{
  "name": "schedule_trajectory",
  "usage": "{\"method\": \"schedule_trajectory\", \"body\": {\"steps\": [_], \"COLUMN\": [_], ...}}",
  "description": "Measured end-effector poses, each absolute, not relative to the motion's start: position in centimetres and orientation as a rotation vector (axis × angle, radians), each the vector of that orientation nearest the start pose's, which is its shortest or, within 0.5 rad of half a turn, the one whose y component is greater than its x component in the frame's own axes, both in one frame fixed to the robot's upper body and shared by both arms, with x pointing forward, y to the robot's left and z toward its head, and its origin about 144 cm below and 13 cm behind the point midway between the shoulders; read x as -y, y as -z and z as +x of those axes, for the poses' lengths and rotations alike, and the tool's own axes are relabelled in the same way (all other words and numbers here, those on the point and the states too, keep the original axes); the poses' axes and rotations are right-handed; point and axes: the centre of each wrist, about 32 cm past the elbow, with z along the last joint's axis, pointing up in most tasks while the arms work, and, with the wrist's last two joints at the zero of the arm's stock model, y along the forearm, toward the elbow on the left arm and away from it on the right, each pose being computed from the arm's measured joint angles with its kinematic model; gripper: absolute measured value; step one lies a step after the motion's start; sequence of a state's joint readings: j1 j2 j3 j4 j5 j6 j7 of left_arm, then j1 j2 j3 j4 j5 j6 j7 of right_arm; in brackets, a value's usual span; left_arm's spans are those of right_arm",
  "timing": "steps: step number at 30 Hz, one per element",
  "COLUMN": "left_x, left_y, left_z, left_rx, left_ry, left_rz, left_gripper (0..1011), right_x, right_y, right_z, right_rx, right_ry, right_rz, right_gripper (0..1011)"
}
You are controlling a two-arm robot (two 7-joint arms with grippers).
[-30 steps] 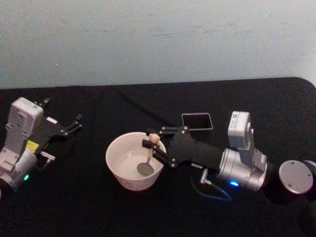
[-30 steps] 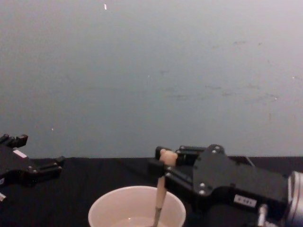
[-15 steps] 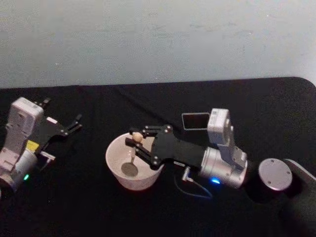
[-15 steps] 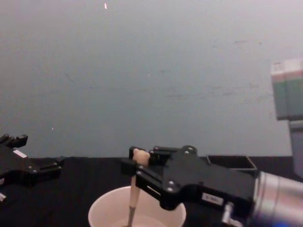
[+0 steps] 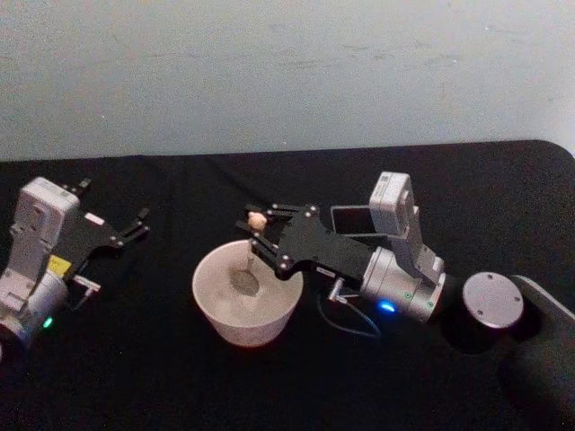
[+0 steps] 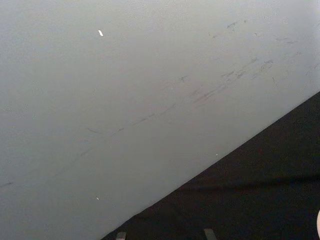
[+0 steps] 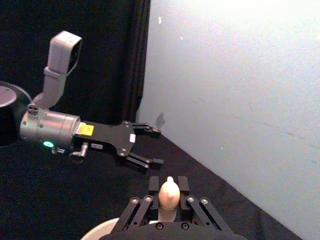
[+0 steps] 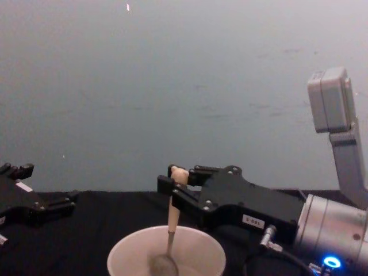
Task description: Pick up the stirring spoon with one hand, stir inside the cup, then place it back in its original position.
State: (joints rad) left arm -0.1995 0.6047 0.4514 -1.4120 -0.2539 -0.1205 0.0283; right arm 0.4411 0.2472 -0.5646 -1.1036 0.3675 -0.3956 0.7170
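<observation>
The cream cup stands in the middle of the black table. My right gripper reaches over its far rim and is shut on the beige handle of the stirring spoon. The spoon's bear head sticks up between the fingers, and its metal bowl hangs low inside the cup. In the right wrist view the bear head sits between the closed fingers. The dark grey holder stands behind the right arm, partly hidden by it. My left gripper rests open at the far left, well away from the cup.
The right arm's silver wrist and a round silver joint cap take up the table's right side. A thin cable loops beside the cup. The pale wall runs along the table's far edge.
My right gripper carried the spoon from the cup's right side to its left, then toward the far rim, sweeping the bowl around inside. The wrist barely rotated. The left arm stayed still.
</observation>
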Motion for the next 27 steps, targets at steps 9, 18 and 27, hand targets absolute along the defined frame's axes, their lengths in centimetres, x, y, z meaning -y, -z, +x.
{"method": "schedule_trajectory", "body": {"steps": [9,18,27], "left_x": [-31.0,-31.0,-31.0], "left_y": [-114.0,-114.0,-114.0], "left_z": [48.9,48.9,48.9], "left_rx": [0.285,0.285,0.285], "left_ry": [-1.248,-1.248,-1.248], "left_rz": [0.304,0.304,0.304], "left_gripper": [1001,1001,1001], "right_x": [19.0,20.4,21.6], "right_y": [-113.1,-113.3,-113.5], "right_z": [55.1,54.6,53.3], "right_rx": [0.177,0.167,0.156], "right_ry": [0.503,0.525,0.501], "right_rz": [0.070,0.067,0.069], "right_gripper": [215,215,215]}}
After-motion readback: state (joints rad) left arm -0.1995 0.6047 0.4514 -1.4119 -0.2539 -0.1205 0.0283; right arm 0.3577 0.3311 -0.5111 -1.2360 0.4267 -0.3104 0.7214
